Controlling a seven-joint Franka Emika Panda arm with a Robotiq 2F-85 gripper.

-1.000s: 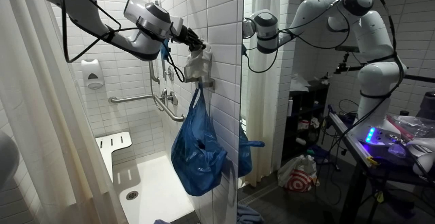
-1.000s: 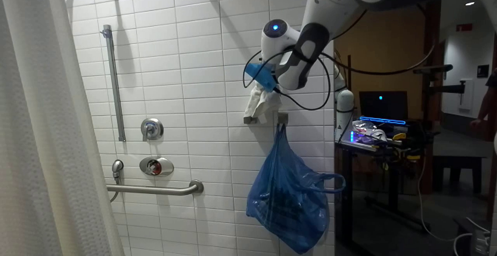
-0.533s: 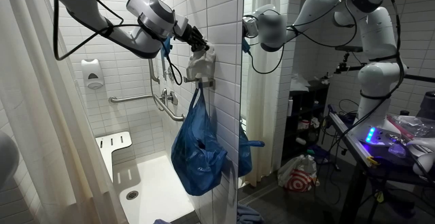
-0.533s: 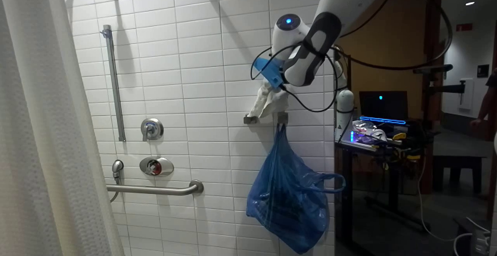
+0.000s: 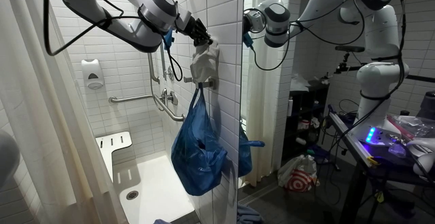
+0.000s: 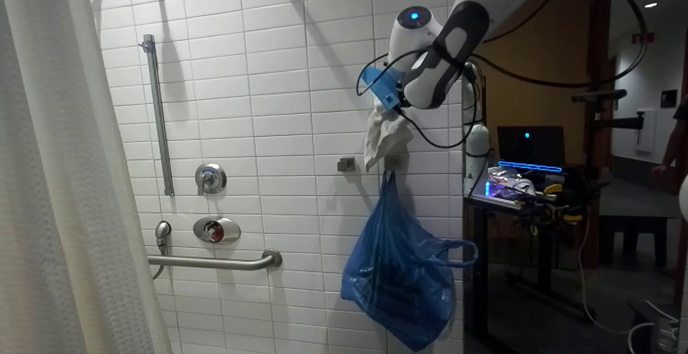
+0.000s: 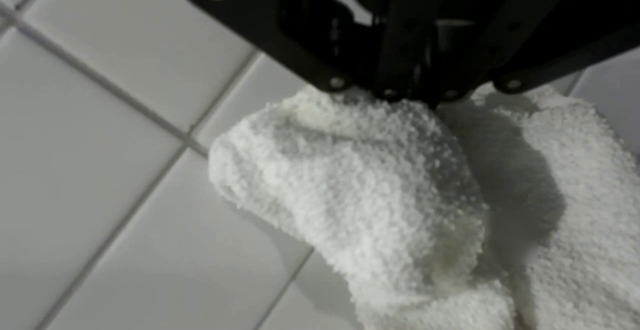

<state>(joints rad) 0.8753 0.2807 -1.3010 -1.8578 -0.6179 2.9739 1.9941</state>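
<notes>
The white terry cloth [image 6: 388, 134] hangs higher than a moment ago, exposing a square metal hook [image 6: 345, 165], so it seems borne only by the black fingers [image 7: 397, 64] pinching its top, crumpled folds drooping before white wall tiles [image 6: 285, 91] above a hanging blue plastic bag [image 6: 400, 273].

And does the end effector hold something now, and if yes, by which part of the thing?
The black end effector holds the white terry cloth by its bunched upper part; the rest hangs below.
</notes>
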